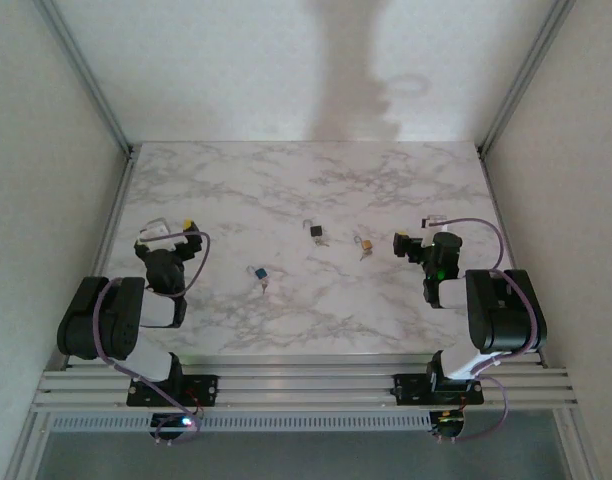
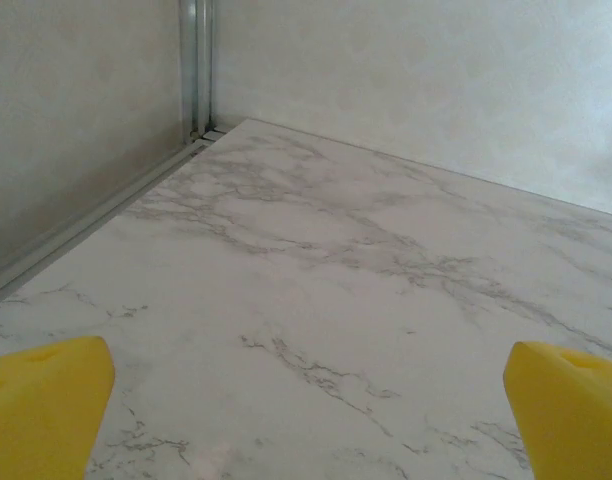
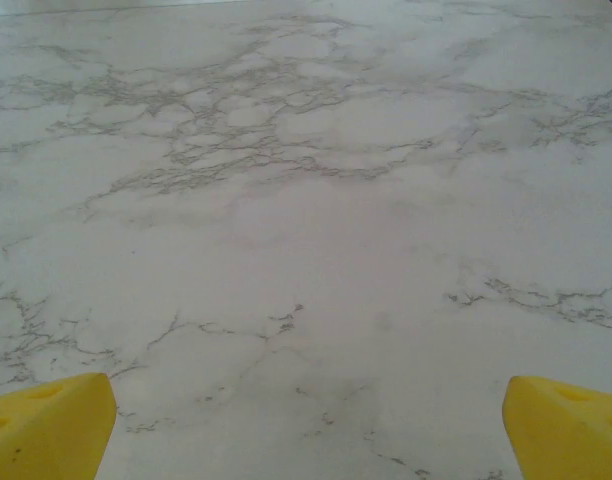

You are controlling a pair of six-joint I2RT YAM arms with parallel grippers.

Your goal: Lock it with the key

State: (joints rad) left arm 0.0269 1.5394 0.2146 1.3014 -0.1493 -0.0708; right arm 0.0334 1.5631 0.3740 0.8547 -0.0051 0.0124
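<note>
Logging layout: three small padlocks lie on the marble table (image 1: 286, 180), across the middle band of the top view. Blue padlock (image 1: 257, 272) is left of centre and lowest. Black padlock (image 1: 314, 231) is at centre. Brass padlock (image 1: 364, 243) is just right of it, nearest the right gripper (image 1: 411, 235). A pale glint beside each body may be key or shackle; too small to tell which. The task does not say which lock is meant.

Left gripper (image 1: 171, 230), lower left of the top view, has its jaws spread wide with nothing between them. Its wrist view shows yellow pads (image 2: 46, 400) at both bottom corners over bare marble. Right gripper is likewise fully spread and empty, with pads (image 3: 561, 420) at the bottom corners.

Handling, judged: the locks are rigid metal, dense for their size and smooth-sided, so likely to skid on polished stone. Pinch the body across its flat faces, one arm steadying. The key is thin and lies flat; take it by the bow, edgewise. Expect a fiddly pickup. Not fragile.
</note>
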